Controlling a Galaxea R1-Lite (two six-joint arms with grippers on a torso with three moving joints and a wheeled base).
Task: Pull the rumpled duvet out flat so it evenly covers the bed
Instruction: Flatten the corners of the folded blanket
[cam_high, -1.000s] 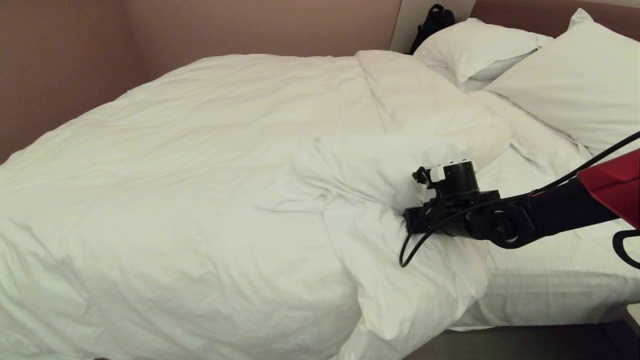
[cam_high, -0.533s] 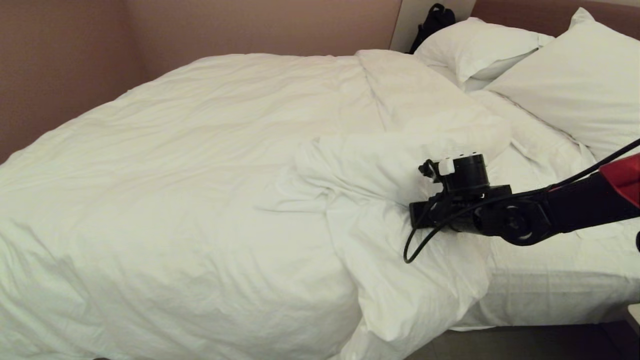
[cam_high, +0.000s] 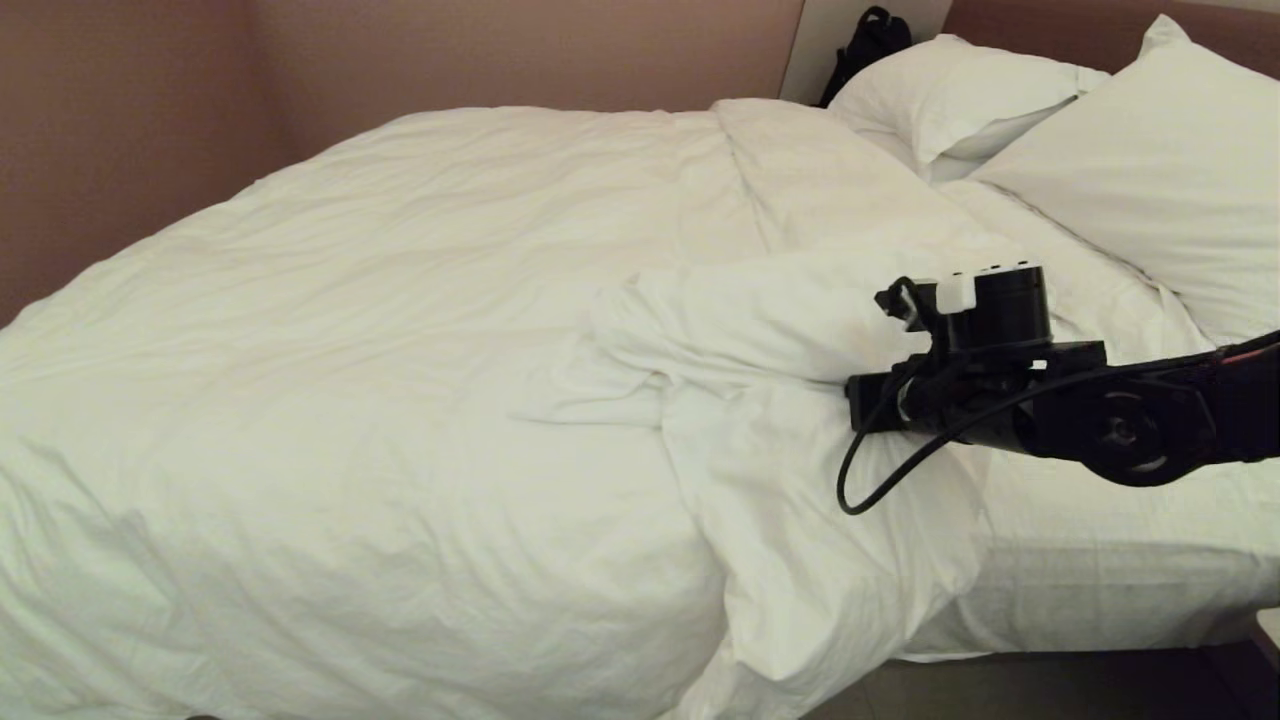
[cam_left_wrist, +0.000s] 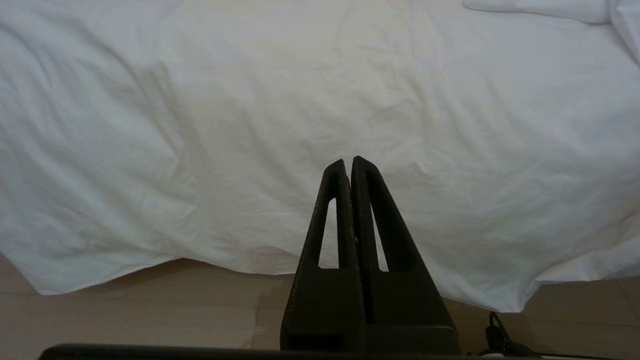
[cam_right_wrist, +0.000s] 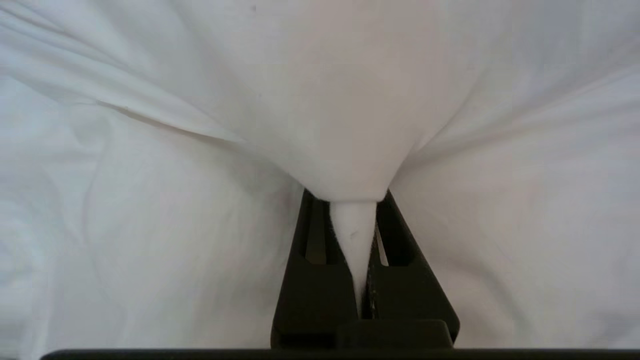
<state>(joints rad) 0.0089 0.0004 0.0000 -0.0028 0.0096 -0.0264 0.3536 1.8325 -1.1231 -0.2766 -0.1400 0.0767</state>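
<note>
A plain mauve-brown wall (cam_high: 400, 50) is running behind the scene and turning a corner at the far left, where it is looking darker. A pale vertical panel (cam_high: 850, 20) is standing between this wall and a reddish-brown padded section (cam_high: 1050, 25) at the upper right. A black bag (cam_high: 868, 45) is leaning against the pale panel. Soft, warm, even light is falling over everything. Dark flooring (cam_high: 1050, 690) is showing at the lower right, and light wood-toned planks (cam_left_wrist: 125, 320) are showing in the left wrist view.

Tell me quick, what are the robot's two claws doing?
Left gripper: shut, holding nothing, by the duvet's hanging edge.
Right gripper: shut on a pinch of duvet.
</note>
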